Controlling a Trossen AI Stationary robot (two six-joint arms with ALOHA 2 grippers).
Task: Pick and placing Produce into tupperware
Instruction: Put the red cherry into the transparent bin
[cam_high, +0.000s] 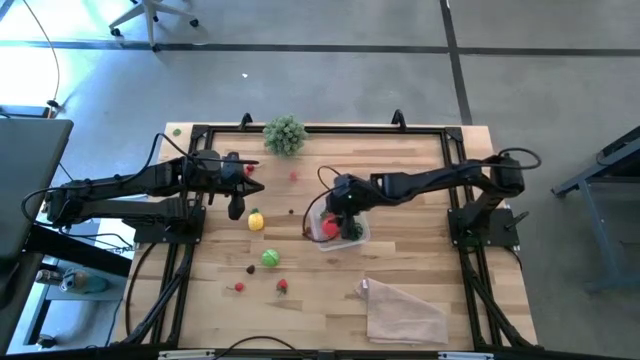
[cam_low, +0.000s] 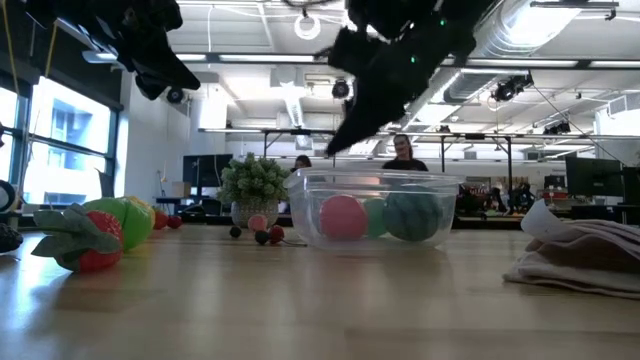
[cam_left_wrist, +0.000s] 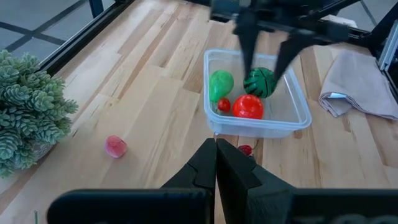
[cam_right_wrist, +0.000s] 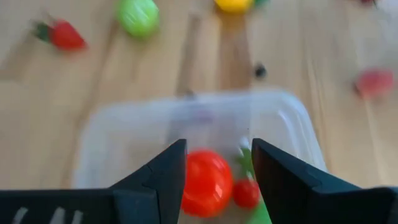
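The clear tupperware (cam_high: 341, 232) sits mid-table and holds a red tomato (cam_left_wrist: 247, 106), a green fruit (cam_left_wrist: 220, 83), a striped melon ball (cam_left_wrist: 259, 81) and a small red piece (cam_left_wrist: 224, 104). My right gripper (cam_right_wrist: 217, 165) hovers open just above the tub (cam_right_wrist: 199, 124), fingers pointing down, touching nothing. My left gripper (cam_left_wrist: 216, 155) is shut and empty, raised over the table left of the tub (cam_left_wrist: 255, 121). Loose produce lies on the wood: a yellow piece (cam_high: 256, 220), a green one (cam_high: 270, 258), a strawberry (cam_high: 283, 286), a pink fruit (cam_left_wrist: 115, 147) and small dark berries (cam_low: 267, 236).
A bushy grey-green leafy clump (cam_high: 284, 134) stands at the far edge. A folded beige cloth (cam_high: 403, 311) lies near the front right corner. A black frame rail (cam_high: 320, 127) rims the table. People show in the room beyond the table (cam_low: 402, 152).
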